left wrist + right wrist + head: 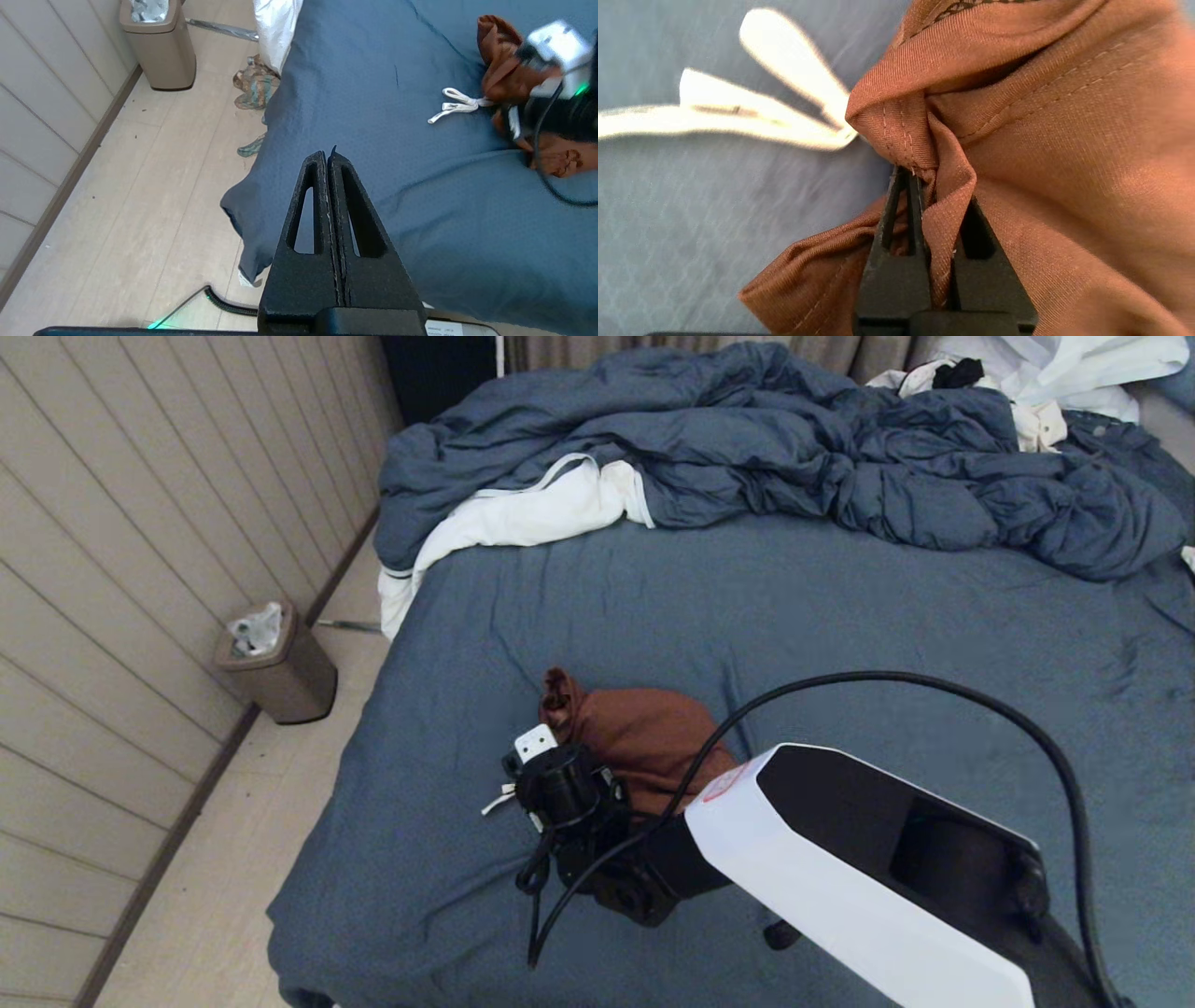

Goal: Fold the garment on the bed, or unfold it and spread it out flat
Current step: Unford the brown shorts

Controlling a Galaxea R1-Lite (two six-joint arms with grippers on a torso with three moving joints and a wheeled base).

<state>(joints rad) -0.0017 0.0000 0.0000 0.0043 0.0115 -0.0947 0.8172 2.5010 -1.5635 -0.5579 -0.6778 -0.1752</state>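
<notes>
The rust-brown garment (644, 733) lies bunched in a small heap on the near left part of the bed (840, 616). My right gripper (930, 186) is shut on a fold of the garment (1041, 140); brown cloth runs down between its fingers (896, 242). In the head view the right wrist covers the heap's near side, and the fingers are hidden there. The white drawstring (455, 105) trails out onto the sheet to the garment's left. My left gripper (328, 156) hangs shut and empty above the bed's near left corner, well apart from the garment (502, 70).
A rumpled blue duvet (794, 448) with white clothes (523, 513) fills the far end of the bed. More white clothes (1046, 373) lie at the far right. A beige bin (275, 663) and some cloth (254, 84) sit on the floor left of the bed.
</notes>
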